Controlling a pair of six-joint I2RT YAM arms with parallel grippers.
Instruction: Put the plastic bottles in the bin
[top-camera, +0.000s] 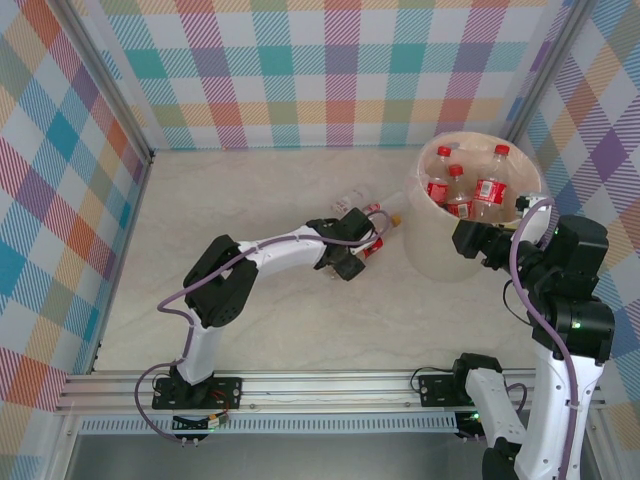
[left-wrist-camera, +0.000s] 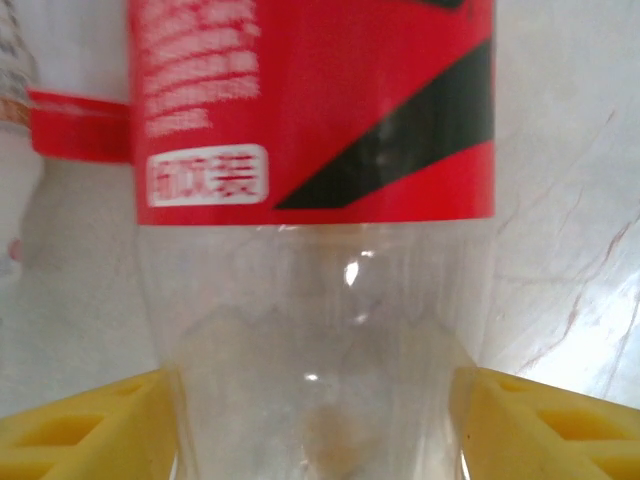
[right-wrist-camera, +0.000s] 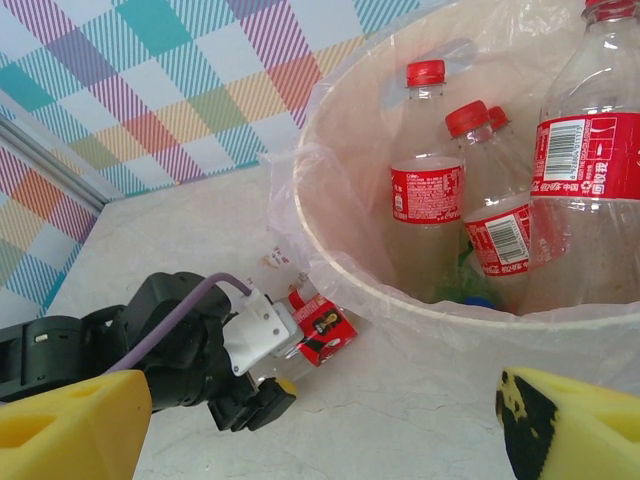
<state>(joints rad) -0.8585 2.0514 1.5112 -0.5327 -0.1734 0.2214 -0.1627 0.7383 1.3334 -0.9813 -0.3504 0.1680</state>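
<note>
Bottle (left-wrist-camera: 320, 300) sits between the closing left gripper (left-wrist-camera: 315, 410) pads; lift straight, keep the squeeze gentle, clear the bin (top-camera: 428, 252) rim ahead, then release. Right gripper (right-wrist-camera: 320, 420) hangs wide apart.

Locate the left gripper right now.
In the top view the left gripper sits just left of the bin, closing around a red-label bottle lying on the table.

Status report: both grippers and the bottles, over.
Left gripper closing on red-label bottle, lying on table. Right gripper open beside bin. Several bottles inside; another bottle alongside the one being gripped.
</note>
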